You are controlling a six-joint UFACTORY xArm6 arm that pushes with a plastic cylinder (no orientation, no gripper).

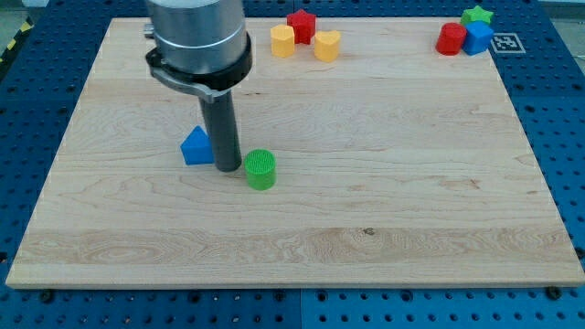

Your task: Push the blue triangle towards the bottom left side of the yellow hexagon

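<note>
The blue triangle (195,147) lies left of the board's middle. My tip (228,169) rests on the board right beside it, at its right edge, between the triangle and a green cylinder (260,169). The yellow hexagon (282,41) sits near the view's top, far above the triangle and a little to the right. The rod and arm body hide part of the board above the triangle.
A red star-like block (301,25) and a yellow heart-like block (326,45) sit next to the hexagon. At the top right a red block (450,39), a blue block (477,37) and a green star (476,15) cluster. The wooden board (384,201) lies on a blue pegboard.
</note>
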